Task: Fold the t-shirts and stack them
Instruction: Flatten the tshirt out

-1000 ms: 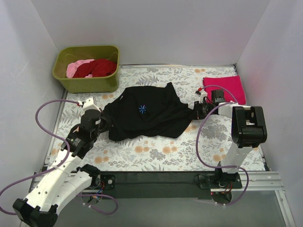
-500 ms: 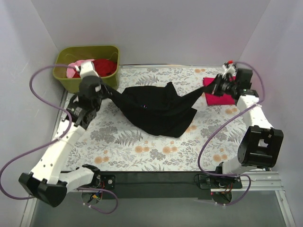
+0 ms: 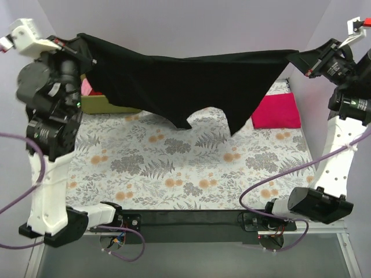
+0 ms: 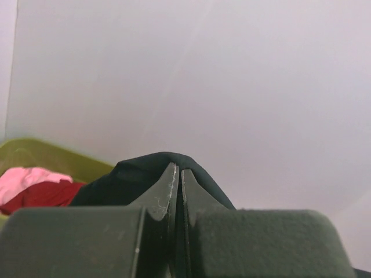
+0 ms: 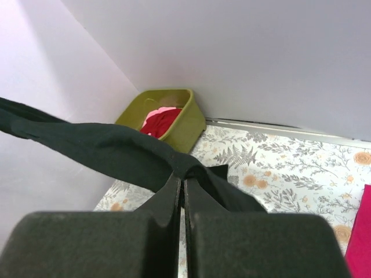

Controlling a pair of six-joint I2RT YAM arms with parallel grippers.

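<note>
Left gripper [image 3: 80,41]: raised high at 10 o'clock in the top view, it is pinching a bunched edge of the black t-shirt [image 3: 185,81]. In its wrist view the two fingers are lying almost flat against each other, with the cloth humping over their tips.
Right gripper [image 3: 297,58]: raised at 2 o'clock, it is clamping the opposite end of the same shirt. In its wrist view the fingers are pressing close together on a twisted rope of black fabric.
Black t-shirt: it is hanging in the air between the two grippers, running taut along its top edge from 10 o'clock to 2 o'clock. Its lower part is drooping in two points above the floral table cloth [image 3: 174,174], without touching it.
Magenta t-shirt [image 3: 278,110]: it is lying folded flat on the cloth at 2 o'clock, partly behind the hanging black fabric.
Olive-green tub [image 5: 184,119]: it is sitting in the table's 10 o'clock corner, largely hidden in the top view by the left arm and the black shirt.
Dark red t-shirt [image 5: 161,121]: it is lying crumpled inside the tub.
Pale pink t-shirt [image 4: 26,178]: it is resting in the tub too, touching the dark red one.
</note>
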